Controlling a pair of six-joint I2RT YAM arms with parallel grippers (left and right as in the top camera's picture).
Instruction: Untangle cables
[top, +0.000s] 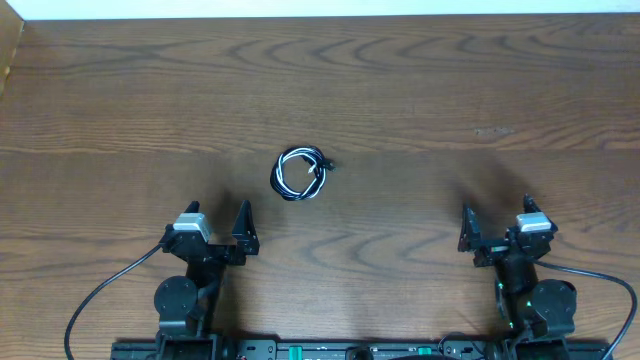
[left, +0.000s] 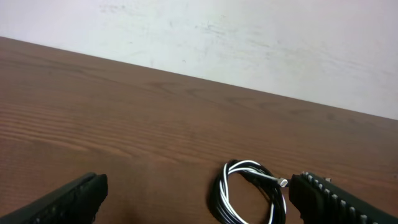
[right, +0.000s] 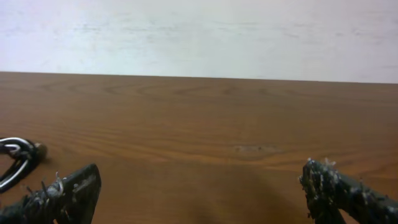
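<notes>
The cables (top: 300, 173), a thin black one and a thinner white one, lie coiled together in a small loop on the wooden table, near its middle. In the left wrist view the coil (left: 249, 193) lies ahead and to the right, a small metal plug end pointing right near my right finger. In the right wrist view only its edge (right: 15, 158) shows at far left. My left gripper (top: 218, 225) is open and empty, below and left of the coil. My right gripper (top: 495, 222) is open and empty, far to the coil's right.
The wooden table (top: 450, 90) ends at a white wall at the back. Thick black arm wires (top: 100, 295) run by the arm bases along the front edge.
</notes>
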